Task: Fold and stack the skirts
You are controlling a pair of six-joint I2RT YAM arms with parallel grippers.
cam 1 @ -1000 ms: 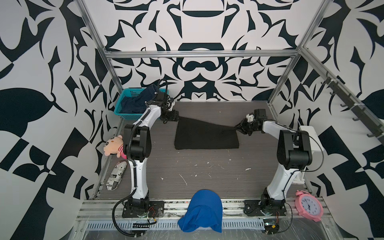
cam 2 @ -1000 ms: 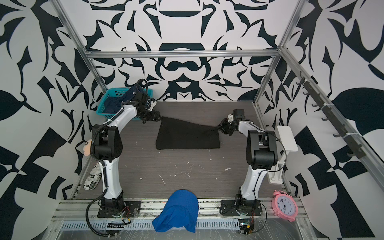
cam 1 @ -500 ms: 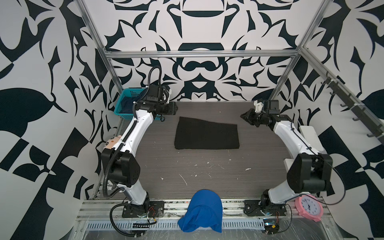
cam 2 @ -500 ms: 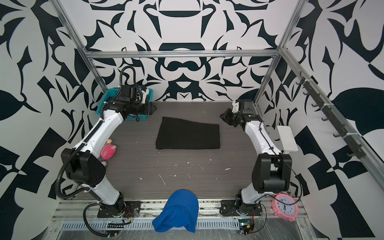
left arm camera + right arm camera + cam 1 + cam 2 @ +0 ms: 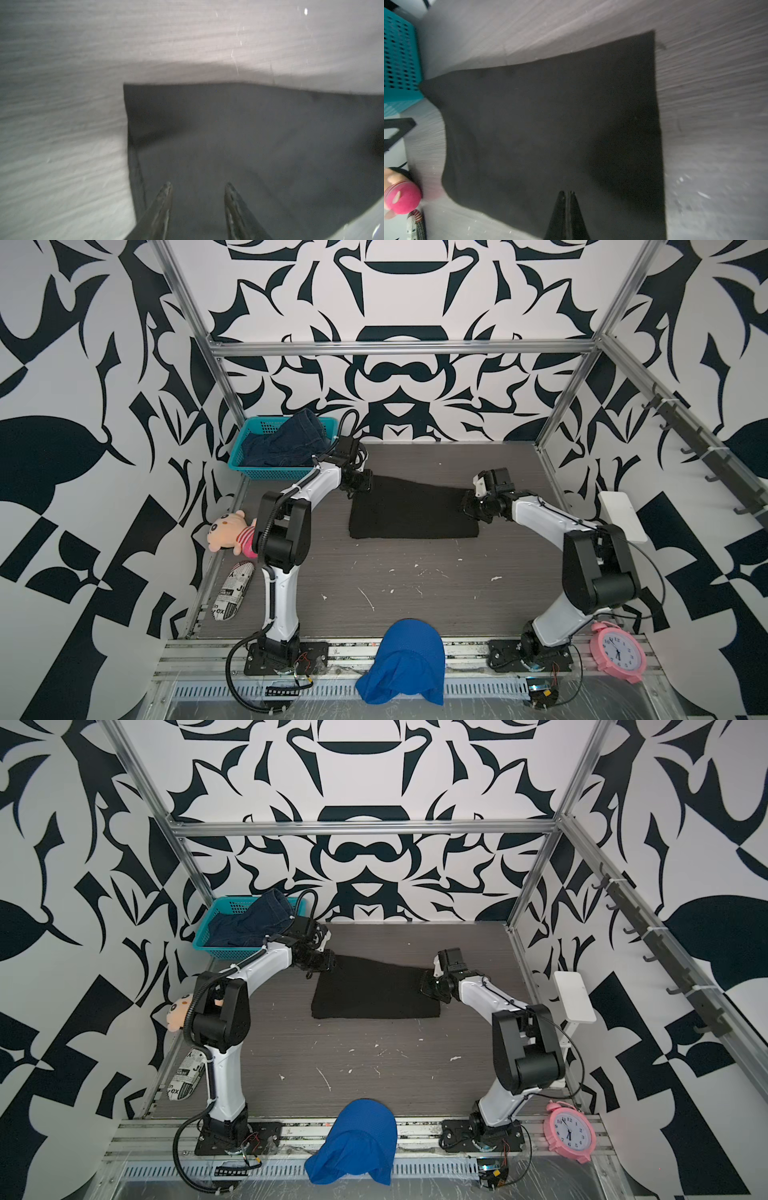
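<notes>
**On the grey desk (image 5: 415, 585), the black skirt (image 5: 411, 510) is lying flat between two grippers**

Black-and-white patterned walls are enclosing the wood-grain desk on three sides. In both top views the black skirt is lying spread out in the far half of the desk, roughly midway between the arms.

The left gripper (image 5: 360, 485) is reaching down at the skirt's far left corner. In the left wrist view its fingers (image 5: 166, 199) are standing apart with a clear gap between them. Dark cloth is filling that gap beneath them, and the skirt's side edge is running just beside one finger. The view is blurred, so I cannot tell whether the tips are touching the cloth.

The right gripper (image 5: 470, 506) is sitting low at the skirt's right edge, near the far corner. In the right wrist view its fingers (image 5: 560, 207) are pressing together, closed, with the tips over the black cloth. Whether they are pinching any cloth cannot be told.

The denim skirt (image 5: 291, 439) is lying bunched in the teal basket (image 5: 266, 473) at the far left corner of the desk, with part of it hanging over the back rim. The basket is standing just behind the left gripper.

A bright blue cap is lying at the near edge of the desk, well apart from the black skirt.
</notes>
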